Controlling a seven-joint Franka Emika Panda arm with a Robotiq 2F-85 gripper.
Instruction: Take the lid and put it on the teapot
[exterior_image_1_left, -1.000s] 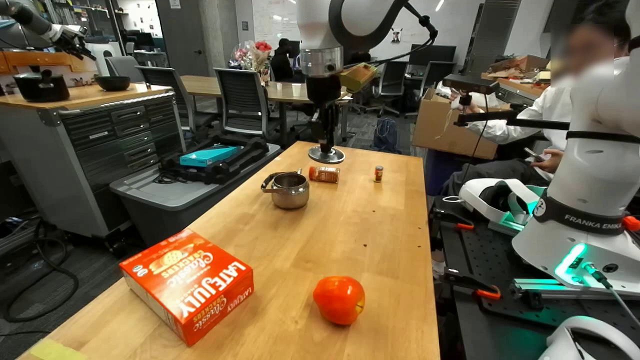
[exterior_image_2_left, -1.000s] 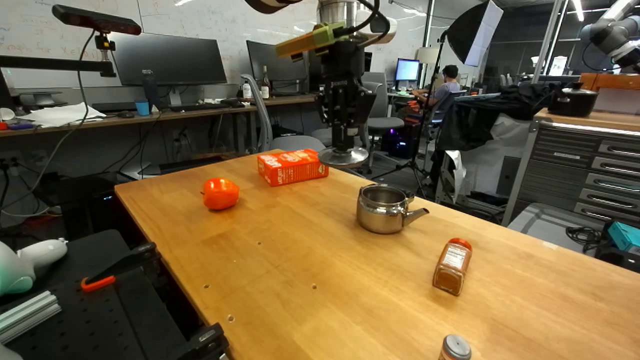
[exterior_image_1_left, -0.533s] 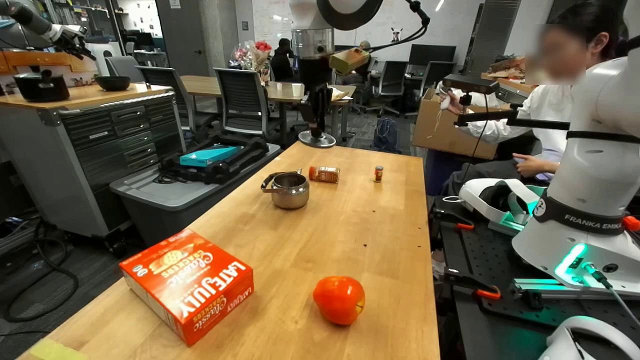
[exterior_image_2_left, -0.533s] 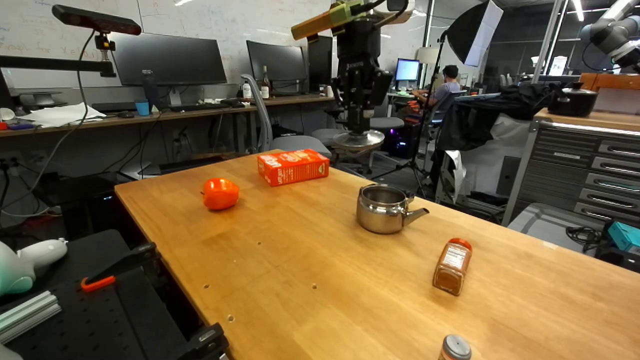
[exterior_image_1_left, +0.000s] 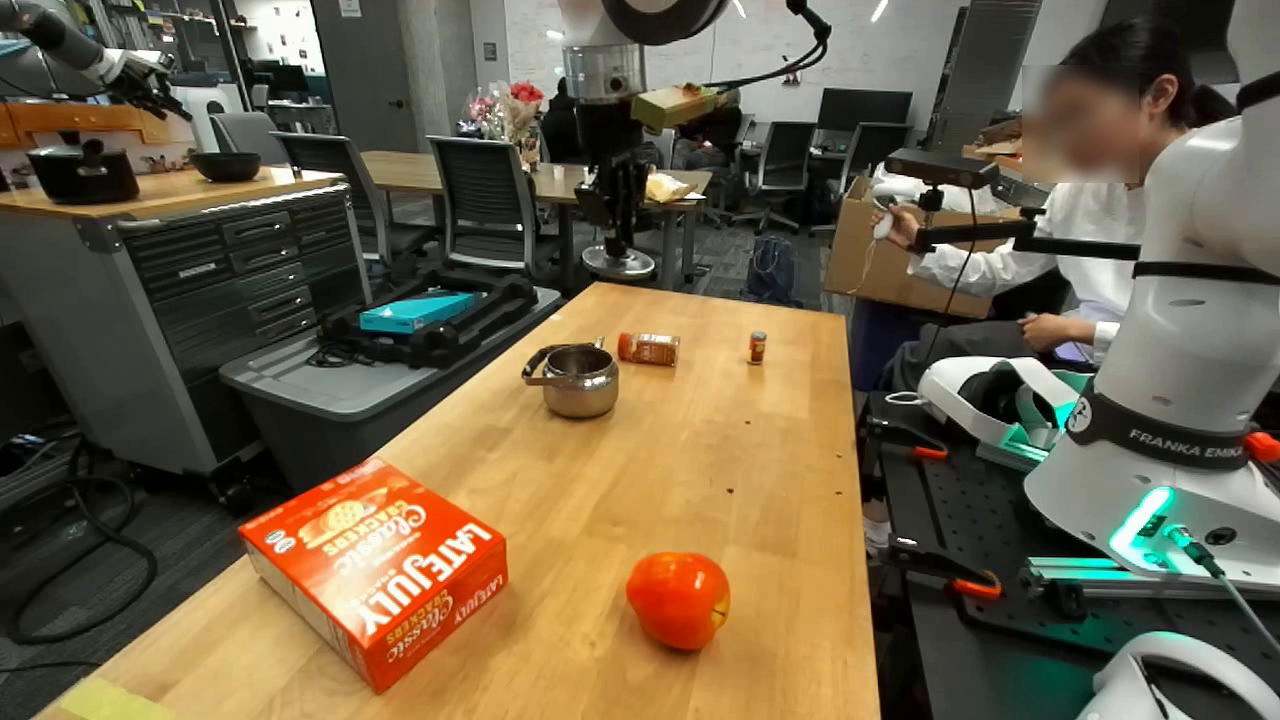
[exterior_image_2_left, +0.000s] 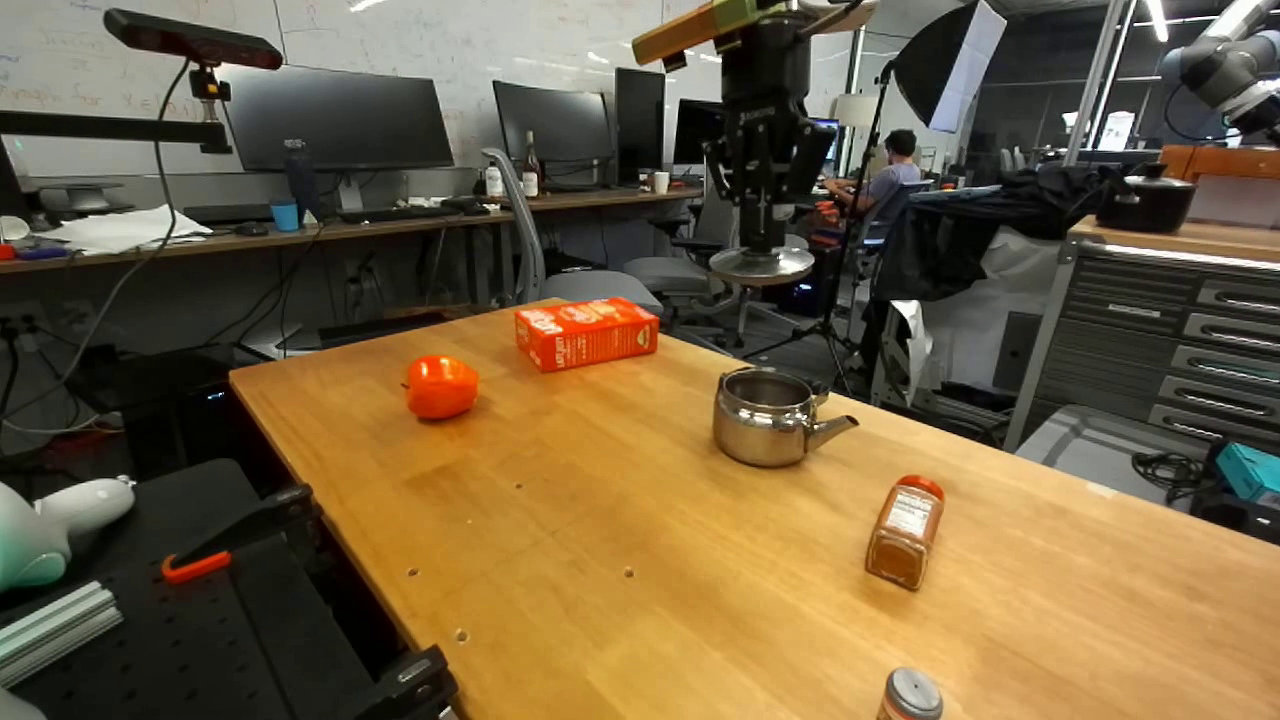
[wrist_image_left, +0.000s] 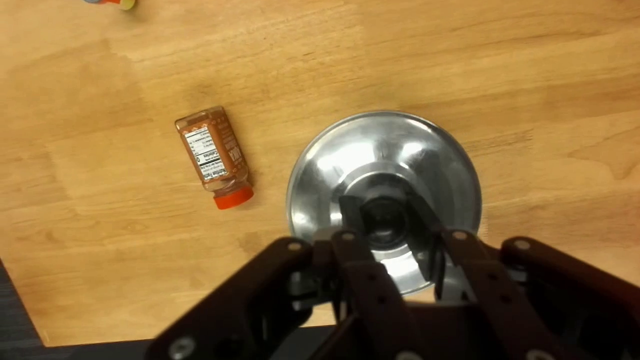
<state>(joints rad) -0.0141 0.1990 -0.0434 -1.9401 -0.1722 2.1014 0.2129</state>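
1. The claw (exterior_image_2_left: 764, 235) is pinched firmly onto the lid (exterior_image_2_left: 762, 266); from the wrist view I can see its two fingers (wrist_image_left: 352, 212) pressing the dark knob (wrist_image_left: 384, 222) from either side.
2. That lid hangs in the air, close to level, well above the wooden table (exterior_image_1_left: 620, 500).
3. The teapot (exterior_image_2_left: 760, 430) stands upright on the table, apart from the lid, with its mouth uncovered. Its spout (exterior_image_2_left: 832, 430) pokes out one way, and the dark handle (exterior_image_1_left: 540, 368) droops to a side.
4. A spice jar (wrist_image_left: 215, 150) with a red cap lies on its side near the teapot, and a smaller jar (exterior_image_1_left: 757, 348) stands upright farther off.
5. Toward the opposite end of the table I see a red cracker box (exterior_image_1_left: 375, 570) lying flat and a round orange-red fruit (exterior_image_1_left: 678, 600), the two well apart.
6. Past the robot's white base (exterior_image_1_left: 1150, 470), in an exterior view, a person (exterior_image_1_left: 1100, 230) in a white top sits holding up a white handheld device (exterior_image_1_left: 884, 224).
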